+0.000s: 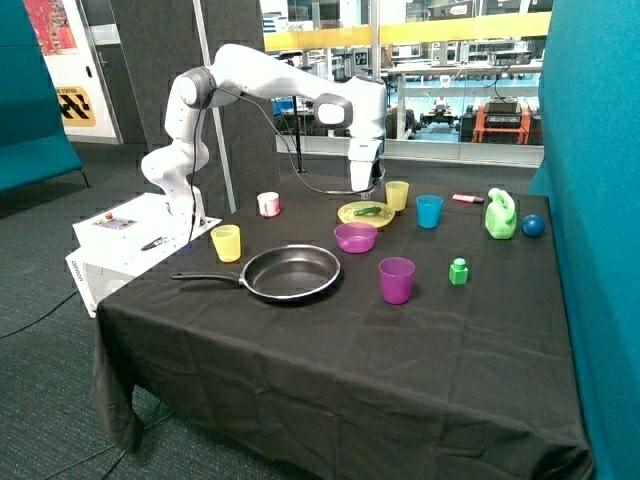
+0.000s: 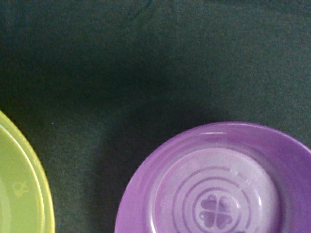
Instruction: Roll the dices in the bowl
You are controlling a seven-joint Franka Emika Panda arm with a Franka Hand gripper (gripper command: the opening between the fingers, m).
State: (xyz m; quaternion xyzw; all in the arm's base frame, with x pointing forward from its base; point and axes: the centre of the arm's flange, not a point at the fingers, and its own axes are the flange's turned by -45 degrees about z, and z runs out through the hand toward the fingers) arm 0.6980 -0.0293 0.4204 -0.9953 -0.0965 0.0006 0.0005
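Across the black-clothed table (image 1: 330, 370) we go from big to small: the white Franka arm (image 1: 270, 85) reaches out over the far side, and its gripper (image 1: 364, 183) hangs above the cloth just behind the flat yellow plastic plate (image 1: 365, 213). We cannot tell whether the gripper is released, clenched or carrying anything; neither view shows its tips.

Next comes the black frying pan (image 1: 290, 272), then the small round translucent purple plastic bowl (image 1: 355, 237), sitting between that pan and the plate. From the wrist we look straight into the bowl (image 2: 218, 194): its moulded clover floor looks bare where it shows, though part of it is cut off, so a cube may lie out of sight. The two tiny white dices we cannot find in either view.

Our worries follow from that. If the dices are not in the bowl, nothing can be rolled. The bowl is light and shallow; a rough tilt or nudge could throw cubes onto the cloth, slide the bowl into the pan, or knock the tall purple plastic cup (image 1: 396, 280) nearby.
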